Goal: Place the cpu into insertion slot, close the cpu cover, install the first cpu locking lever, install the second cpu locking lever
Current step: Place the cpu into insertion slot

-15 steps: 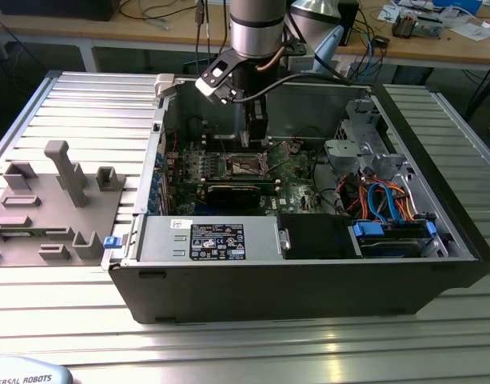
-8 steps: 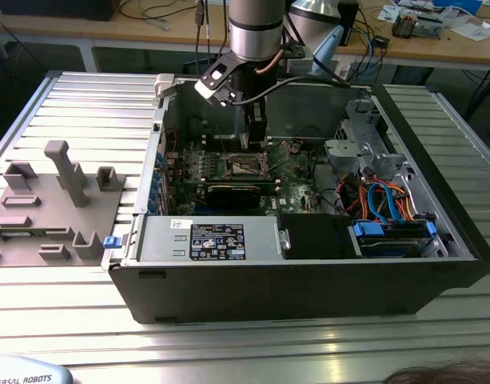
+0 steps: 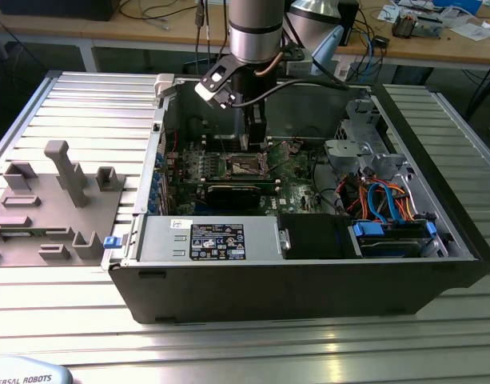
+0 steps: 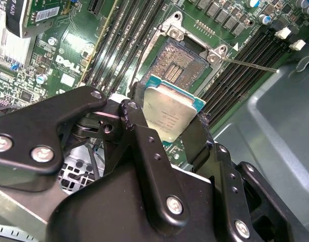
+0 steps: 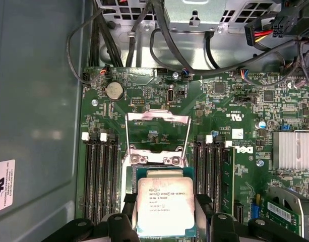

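My gripper (image 4: 167, 115) is shut on the cpu (image 4: 170, 112), a small square chip with a silver top held by two opposite edges between black fingers (image 4: 144, 136). The chip hangs tilted just above the insertion slot (image 4: 178, 61), whose dark gold-glinting contact field lies bare. In the first wrist view the cpu (image 5: 166, 209) covers most of the slot, and the cpu cover (image 5: 158, 116), a thin silver frame, stands swung open behind it. A thin metal locking lever (image 4: 250, 64) sticks out beside the slot. In the exterior view the gripper (image 3: 252, 138) reaches down into the open computer case (image 3: 308, 272).
Long black memory slots (image 5: 101, 171) flank the socket on the green motherboard (image 5: 230, 101). A finned heatsink (image 5: 293, 148) and black cables (image 5: 194, 50) lie close by. Blue and orange cables (image 3: 380, 200) fill the case's right side. A grey fixture plate (image 3: 53, 200) lies outside on the left.
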`<action>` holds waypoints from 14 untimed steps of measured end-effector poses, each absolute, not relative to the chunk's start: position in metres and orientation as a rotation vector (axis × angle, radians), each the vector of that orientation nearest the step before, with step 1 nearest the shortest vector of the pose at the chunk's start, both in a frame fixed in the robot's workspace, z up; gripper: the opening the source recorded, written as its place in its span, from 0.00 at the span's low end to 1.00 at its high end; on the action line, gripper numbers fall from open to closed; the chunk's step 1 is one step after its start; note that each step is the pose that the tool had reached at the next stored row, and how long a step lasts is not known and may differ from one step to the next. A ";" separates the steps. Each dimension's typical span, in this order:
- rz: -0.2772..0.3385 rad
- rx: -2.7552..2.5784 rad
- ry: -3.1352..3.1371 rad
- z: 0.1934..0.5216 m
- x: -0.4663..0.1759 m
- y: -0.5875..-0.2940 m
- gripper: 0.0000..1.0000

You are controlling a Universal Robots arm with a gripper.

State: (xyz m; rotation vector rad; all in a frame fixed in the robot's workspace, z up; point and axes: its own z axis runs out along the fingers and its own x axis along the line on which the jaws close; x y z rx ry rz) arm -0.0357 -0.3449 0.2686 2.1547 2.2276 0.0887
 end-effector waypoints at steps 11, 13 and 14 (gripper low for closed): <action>0.089 2.155 2.228 0.262 -0.036 -0.344 0.54; 0.089 2.155 2.228 0.262 -0.036 -0.344 0.54; 0.089 2.155 2.228 0.261 -0.036 -0.343 0.54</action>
